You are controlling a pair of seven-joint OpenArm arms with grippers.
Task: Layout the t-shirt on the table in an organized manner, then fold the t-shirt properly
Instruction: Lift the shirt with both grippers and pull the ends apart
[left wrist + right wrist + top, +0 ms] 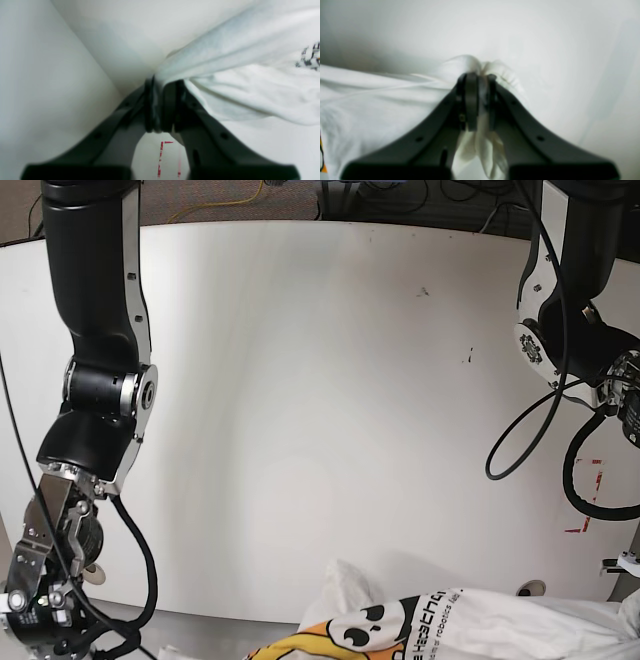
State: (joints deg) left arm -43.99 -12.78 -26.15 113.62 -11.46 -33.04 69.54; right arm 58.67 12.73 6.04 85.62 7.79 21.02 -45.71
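In the left wrist view my left gripper [158, 82] is shut on a bunched edge of the white t-shirt [250, 82]. The cloth stretches away to the right, with black lettering at the frame's edge. In the right wrist view my right gripper [478, 76] is shut on another bunch of the t-shirt [382, 105], which trails off to the left. In the base view the t-shirt [470, 625] is held up off the table at the bottom of the frame [320, 380], its yellow-orange print and black lettering facing up. Both grippers' fingertips lie outside the base view.
Red tape [590, 495] marks the table at the right, also seen as red tape [162, 155] between my left fingers. A grey grommet hole [530, 588] sits by the shirt, another grommet hole [95, 573] near the right arm [100, 380]. Black cables [520, 440] hang off the left arm [570, 330].
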